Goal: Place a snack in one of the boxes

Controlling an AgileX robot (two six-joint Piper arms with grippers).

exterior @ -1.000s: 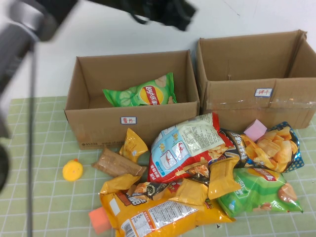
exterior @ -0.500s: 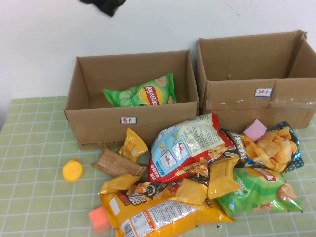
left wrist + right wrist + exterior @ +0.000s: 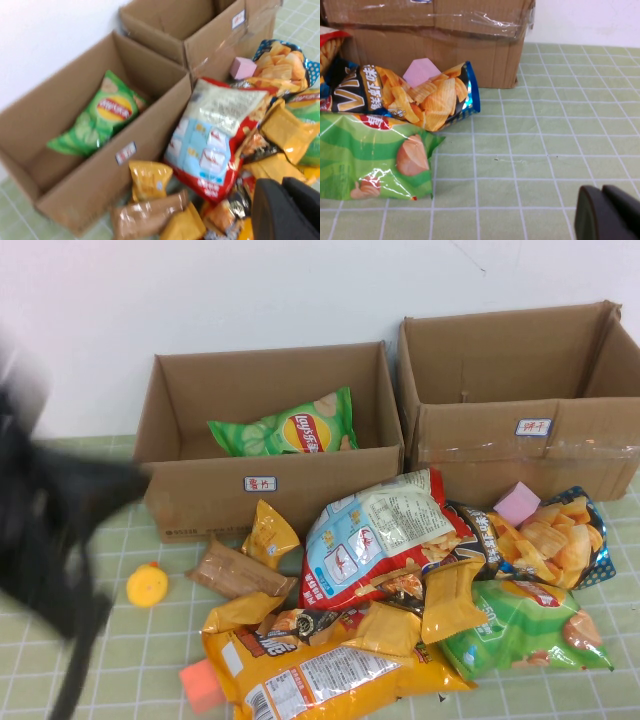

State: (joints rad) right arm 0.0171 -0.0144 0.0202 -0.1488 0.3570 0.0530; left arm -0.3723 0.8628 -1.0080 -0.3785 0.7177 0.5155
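Note:
A green Lay's chip bag [image 3: 285, 427] lies inside the left cardboard box [image 3: 200, 490]; it also shows in the left wrist view [image 3: 100, 117]. The right box [image 3: 480, 445] looks empty. A pile of snack bags lies in front of the boxes, with a large red-and-white bag [image 3: 375, 535] on top. My left arm is a black blur [image 3: 50, 530] at the left, beside the left box. My left gripper [image 3: 281, 184] is shut and empty high up at the left. My right gripper [image 3: 600, 190] is shut and empty, well above the green mat to the right of the pile.
A yellow duck toy [image 3: 147, 585] and an orange block [image 3: 200, 685] sit on the mat left of the pile. A pink block [image 3: 517, 502] rests against the right box. An orange chip bag [image 3: 427, 97] and a green bag [image 3: 375, 157] lie near my right gripper.
My left arm has swung from the top of the high view down to the left side. The snacks and boxes have not moved.

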